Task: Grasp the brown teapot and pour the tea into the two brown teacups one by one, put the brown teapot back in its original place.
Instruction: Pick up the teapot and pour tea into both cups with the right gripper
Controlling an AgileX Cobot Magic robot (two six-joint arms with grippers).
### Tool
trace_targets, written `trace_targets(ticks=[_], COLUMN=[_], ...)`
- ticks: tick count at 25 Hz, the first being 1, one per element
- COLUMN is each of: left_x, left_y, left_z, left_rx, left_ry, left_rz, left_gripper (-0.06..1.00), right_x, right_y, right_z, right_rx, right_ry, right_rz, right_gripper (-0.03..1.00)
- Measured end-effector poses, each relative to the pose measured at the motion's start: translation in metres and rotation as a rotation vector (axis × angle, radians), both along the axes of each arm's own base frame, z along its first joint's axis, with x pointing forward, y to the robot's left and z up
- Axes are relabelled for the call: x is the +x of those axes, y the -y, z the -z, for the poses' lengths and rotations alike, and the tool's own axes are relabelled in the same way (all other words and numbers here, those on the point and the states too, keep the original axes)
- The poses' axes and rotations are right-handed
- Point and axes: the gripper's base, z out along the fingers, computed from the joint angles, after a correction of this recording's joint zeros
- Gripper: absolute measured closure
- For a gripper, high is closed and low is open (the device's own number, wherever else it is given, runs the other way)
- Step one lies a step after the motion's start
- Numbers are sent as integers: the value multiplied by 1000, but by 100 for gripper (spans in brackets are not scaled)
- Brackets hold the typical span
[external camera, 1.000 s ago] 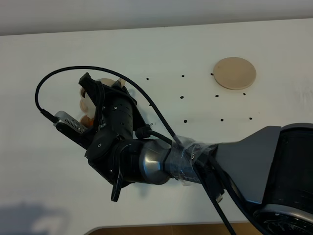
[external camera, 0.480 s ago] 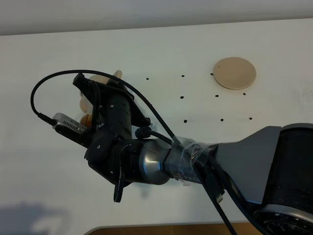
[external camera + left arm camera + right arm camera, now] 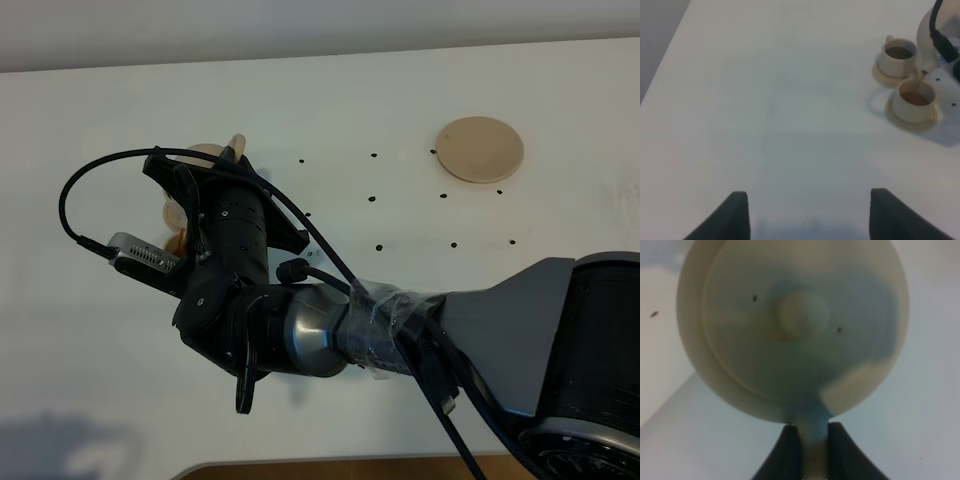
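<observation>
My right gripper [image 3: 230, 165] reaches across to the left and is shut on the loop handle of the brown teapot [image 3: 795, 325], which it holds tilted over the cups. In the left wrist view the teapot [image 3: 926, 37] pours a thin brown stream into the nearer brown teacup [image 3: 914, 99] on its saucer. The farther teacup [image 3: 899, 55] also holds tea. In the exterior high view only tan slivers of the cups [image 3: 174, 212] show past the arm. The round clay disc [image 3: 480, 149] lies bare at the far right. My left gripper [image 3: 807, 220] is open and empty over the table.
The white table [image 3: 400, 110] has several small dark holes in its middle. The right arm and its black cable [image 3: 90, 180] cover much of the left half. The table's left edge [image 3: 665, 55] shows in the left wrist view.
My right gripper has tipped the teapot a little further, and its body now shows higher past the gripper. The cable loop has swung left. The disc has not moved.
</observation>
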Motion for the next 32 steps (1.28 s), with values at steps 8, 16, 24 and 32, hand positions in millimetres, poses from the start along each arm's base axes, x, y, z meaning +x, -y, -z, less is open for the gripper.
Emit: trace_targets(ticks=[8,16,24,32], left_x=[0,0,0,0], left_y=[0,0,0,0], left_z=[0,0,0,0], left_rx=[0,0,0,0], left_ry=[0,0,0,0], left_rz=[0,0,0,0], left_gripper=[39,39,39,39], right_x=[0,1,1,-1], right_y=[0,0,0,3], right_z=[-1,-3,-3,2], right_rx=[-28,-67,-83,-24], right_ry=[9,38,41,-21], right_rz=[-9,-24,-30,29], right_gripper=[85,85,85,85])
